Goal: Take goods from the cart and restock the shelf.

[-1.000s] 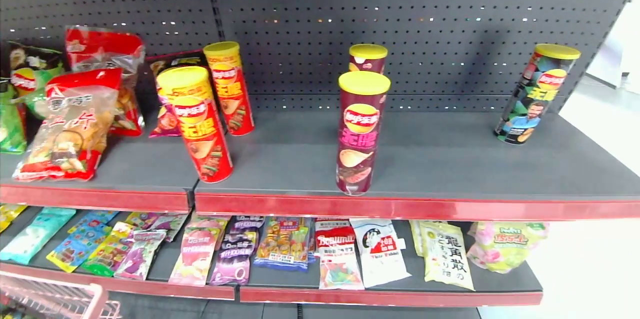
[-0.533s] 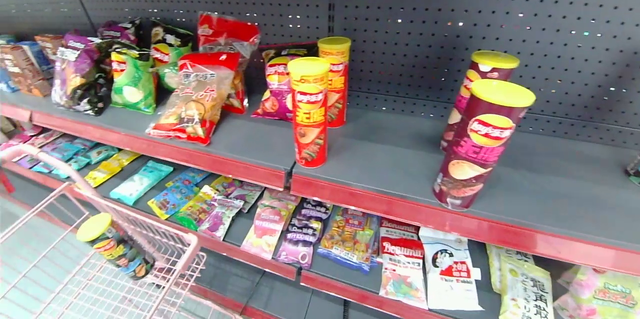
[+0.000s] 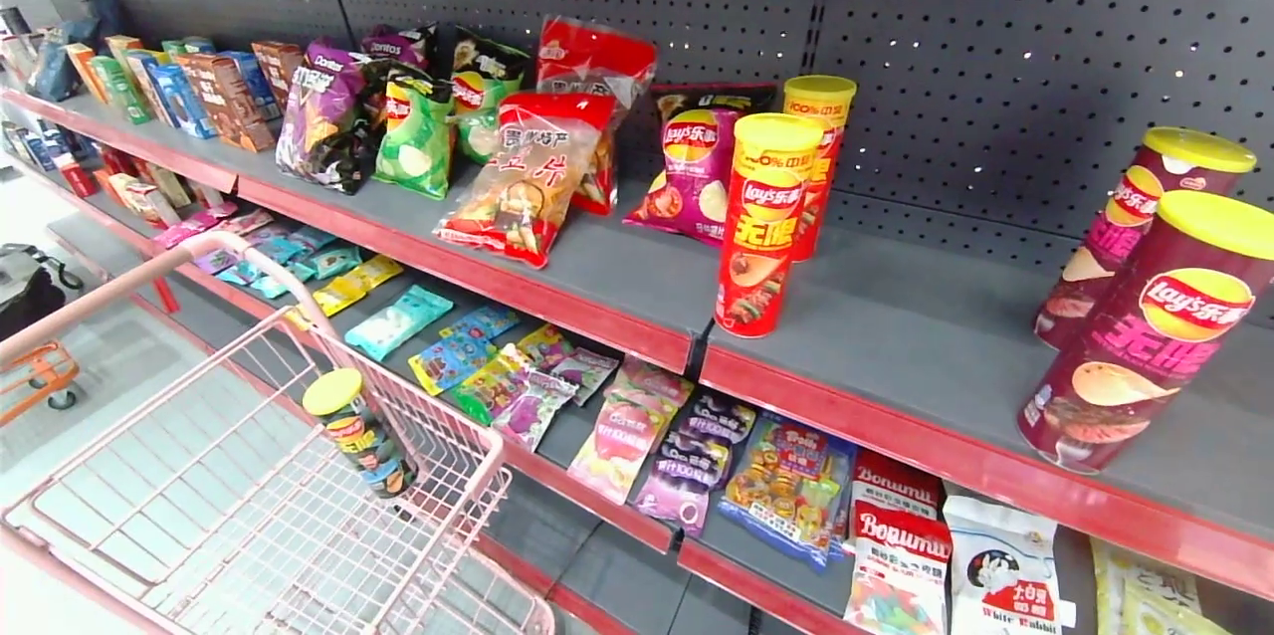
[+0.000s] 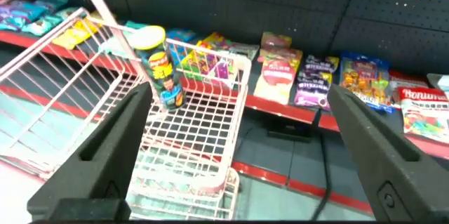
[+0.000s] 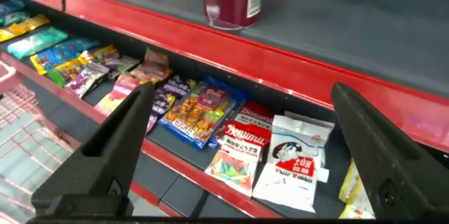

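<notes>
view swung left; nothing on the shelf moved. cart now in frame, one can upright in its shelf-side corner. left fingers and right fingers wide, empty. pick pending.

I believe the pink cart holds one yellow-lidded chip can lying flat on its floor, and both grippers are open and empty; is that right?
Not quite: the chip can stands on end, leaning slightly, in a corner of the pink cart, rather than lying flat, as the head view shows. The left gripper and right gripper are indeed open and empty.
</notes>
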{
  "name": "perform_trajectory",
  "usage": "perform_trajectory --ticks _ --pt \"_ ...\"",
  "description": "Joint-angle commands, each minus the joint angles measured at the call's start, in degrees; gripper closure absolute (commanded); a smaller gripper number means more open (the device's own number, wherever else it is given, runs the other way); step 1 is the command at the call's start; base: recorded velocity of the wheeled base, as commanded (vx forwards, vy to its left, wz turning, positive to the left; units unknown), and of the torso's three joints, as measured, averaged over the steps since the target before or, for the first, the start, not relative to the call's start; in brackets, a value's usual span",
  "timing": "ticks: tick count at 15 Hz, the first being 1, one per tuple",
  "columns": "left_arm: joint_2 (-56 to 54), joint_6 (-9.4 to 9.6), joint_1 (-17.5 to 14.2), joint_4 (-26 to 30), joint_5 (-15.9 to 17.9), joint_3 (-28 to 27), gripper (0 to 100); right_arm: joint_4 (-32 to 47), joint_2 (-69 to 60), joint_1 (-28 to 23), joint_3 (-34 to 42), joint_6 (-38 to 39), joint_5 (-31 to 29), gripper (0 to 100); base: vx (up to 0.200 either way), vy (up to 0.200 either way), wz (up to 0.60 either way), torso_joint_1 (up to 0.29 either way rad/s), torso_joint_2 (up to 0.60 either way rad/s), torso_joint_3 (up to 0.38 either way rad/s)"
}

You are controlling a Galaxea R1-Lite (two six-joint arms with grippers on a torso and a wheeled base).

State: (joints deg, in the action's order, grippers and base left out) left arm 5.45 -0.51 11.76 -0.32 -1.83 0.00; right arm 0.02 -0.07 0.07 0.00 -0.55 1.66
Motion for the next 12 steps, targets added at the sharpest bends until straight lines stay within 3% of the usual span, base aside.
perform_trajectory --ticks 1,6,12 --pt "0.0 -0.02 0.01 0.05 -0.02 0.0 0 -0.02 0.07 0.01 0.0 0.02 0.01 0 0.0 0.0 0.0 -0.124 0.3 0.163" --pt "0.09 -0.02 0.01 0.05 -0.02 0.0 0 -0.02 0.07 0.01 0.0 0.02 -0.08 0 0.0 0.0 0.0 -0.144 0.38 0.227" --pt "0.09 -0.02 0.01 0.05 -0.02 0.0 0 -0.02 0.07 0.01 0.0 -0.07 -0.08 0 0.0 0.0 0.0 -0.186 0.52 0.335"
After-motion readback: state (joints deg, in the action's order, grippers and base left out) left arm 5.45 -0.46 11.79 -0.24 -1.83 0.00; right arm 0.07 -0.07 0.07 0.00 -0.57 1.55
